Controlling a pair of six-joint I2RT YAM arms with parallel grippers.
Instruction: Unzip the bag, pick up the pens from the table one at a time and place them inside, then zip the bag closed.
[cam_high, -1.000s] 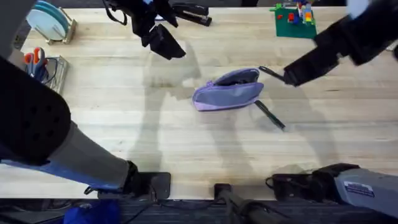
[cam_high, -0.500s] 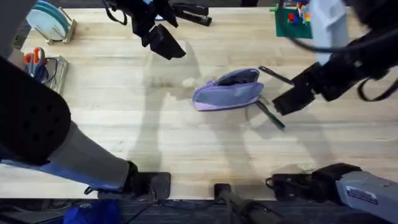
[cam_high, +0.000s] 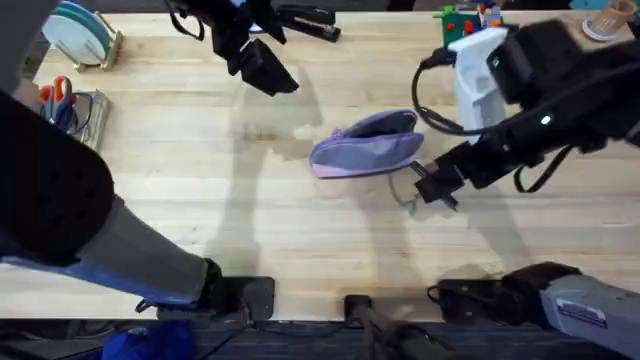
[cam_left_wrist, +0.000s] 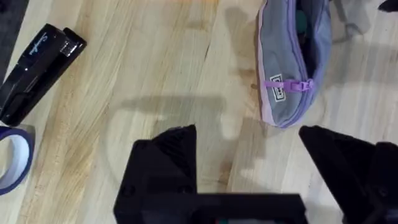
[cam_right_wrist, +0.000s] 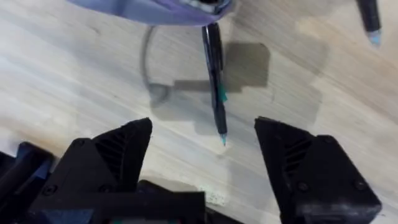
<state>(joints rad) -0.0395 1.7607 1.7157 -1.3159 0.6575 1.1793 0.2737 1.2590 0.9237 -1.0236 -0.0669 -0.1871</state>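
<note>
Hovering just above a black pen (cam_right_wrist: 214, 74) on the wooden table (cam_high: 200, 210), the right gripper (cam_right_wrist: 205, 155) has its jaws spread wide and empty, 1 finger on each side of the pen's line without touching it. By my reading the pick-up of a pen is in hand: the purple pouch (cam_high: 368, 147) lies mid-table with its zipper already open along the top, and this pen sits at the pouch's near right end, tip pointing away from it. A 2nd pen (cam_right_wrist: 368, 18) lies close by, just off the pouch's right end. Next calls for dropping straight down and closing across the barrel. The left gripper (cam_left_wrist: 249, 162) hangs far left of the pouch, jaws wide, holding nothing.
</note>
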